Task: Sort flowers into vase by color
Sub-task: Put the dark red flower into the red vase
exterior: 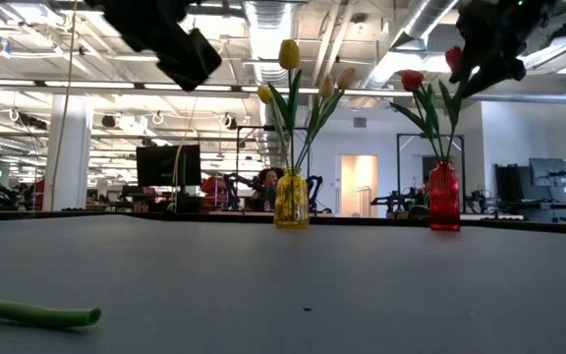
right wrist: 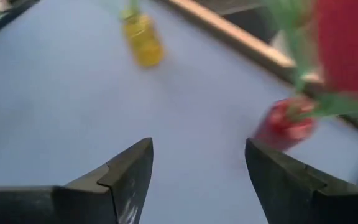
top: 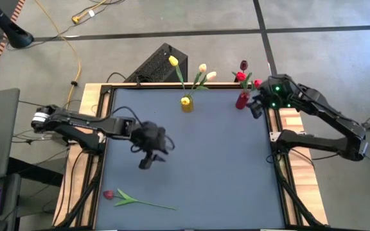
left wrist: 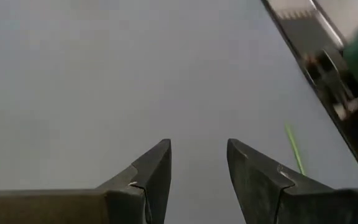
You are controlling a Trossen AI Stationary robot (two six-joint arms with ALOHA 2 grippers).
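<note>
R hand point(top: 257, 106) open, empty, just beside red vase point(top: 242, 101) w/ red tulips point(top: 241, 77).

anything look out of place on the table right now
One red tulip lies flat near the table's front left corner, its stem stretched across the mat, while the other flowers stand in the yellow vase and red vase at the far edge. Nothing looks spilled or broken.

Yellow vase point(top: 186, 104), red vase point(top: 242, 101), grey-blue table point(top: 198, 160), red-headed green-stemmed tulip point(top: 133, 200).
</note>
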